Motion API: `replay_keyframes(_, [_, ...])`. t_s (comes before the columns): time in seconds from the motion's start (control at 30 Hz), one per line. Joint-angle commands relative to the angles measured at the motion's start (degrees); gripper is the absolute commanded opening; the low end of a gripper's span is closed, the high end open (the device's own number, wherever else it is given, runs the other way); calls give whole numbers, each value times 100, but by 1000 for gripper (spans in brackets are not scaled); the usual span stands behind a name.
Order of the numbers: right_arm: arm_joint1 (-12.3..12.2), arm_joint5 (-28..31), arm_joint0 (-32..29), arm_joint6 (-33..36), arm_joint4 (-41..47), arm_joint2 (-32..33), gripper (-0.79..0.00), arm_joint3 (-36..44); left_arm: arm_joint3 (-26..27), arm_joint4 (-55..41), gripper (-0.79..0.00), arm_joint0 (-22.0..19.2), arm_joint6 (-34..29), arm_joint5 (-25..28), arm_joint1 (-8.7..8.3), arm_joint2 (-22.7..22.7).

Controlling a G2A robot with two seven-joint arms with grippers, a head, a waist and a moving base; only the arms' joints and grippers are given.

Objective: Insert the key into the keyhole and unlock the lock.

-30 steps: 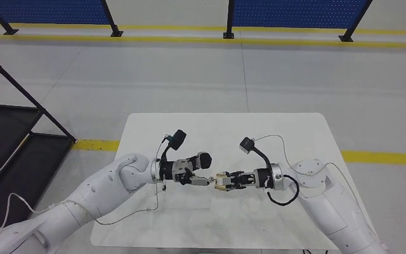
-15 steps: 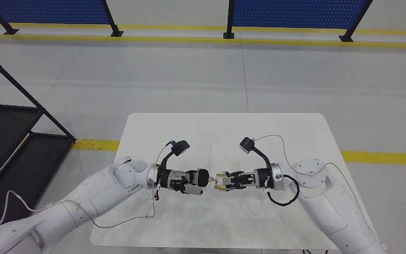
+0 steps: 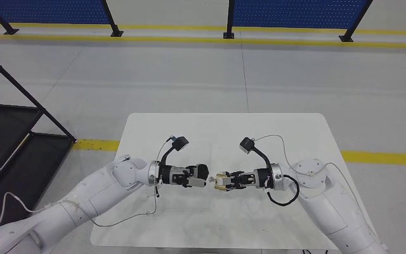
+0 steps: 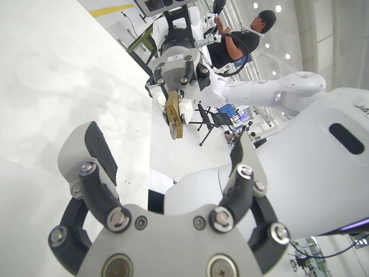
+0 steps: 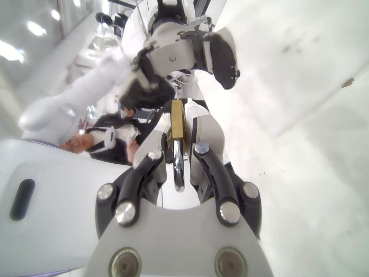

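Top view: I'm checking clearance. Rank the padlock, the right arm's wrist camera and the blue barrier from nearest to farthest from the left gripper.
1. padlock, directly facing the left gripper.
2. wrist camera, raised on the right arm.
3. blue barrier, far off at the back.

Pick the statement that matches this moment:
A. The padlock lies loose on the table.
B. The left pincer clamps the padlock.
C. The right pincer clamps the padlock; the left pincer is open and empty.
C: the right pincer is closed on the brass padlock above the table, while the left pincer faces it with fingers spread and nothing between them.
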State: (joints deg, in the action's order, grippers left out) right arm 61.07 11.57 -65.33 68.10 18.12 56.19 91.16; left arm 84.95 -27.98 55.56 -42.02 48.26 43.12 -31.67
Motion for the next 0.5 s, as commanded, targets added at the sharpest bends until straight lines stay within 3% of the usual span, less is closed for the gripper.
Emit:
replay_keyframes(0.0, [0, 0, 0, 0, 0, 0, -785, 0, 59, -87, 0, 35, -136, -75, -8, -53])
replay_keyframes(0.17, [0, 0, 0, 0, 0, 0, -785, 0, 106, -254, 0, 104, -429, -130, -23, -191])
replay_keyframes(0.2, [0, 0, 0, 0, 0, 0, -785, 0, 105, -244, -83, 116, -454, -120, -23, -223])
replay_keyframes(0.23, [0, 0, 0, 0, 0, 0, -785, 0, 108, -247, -268, 136, -460, -108, -22, -251])
replay_keyframes(0.27, [0, 0, 0, 0, 0, 0, -785, 0, 111, -250, -351, 159, -457, -84, -18, -278])
replay_keyframes(0.33, [0, 0, 0, 0, 0, 0, -785, 0, 103, -236, -425, 203, -472, -48, -14, -327])
replay_keyframes(0.47, [0, 0, 0, 0, 0, 0, -785, 0, 104, -207, -465, 277, -501, -16, -7, -432])
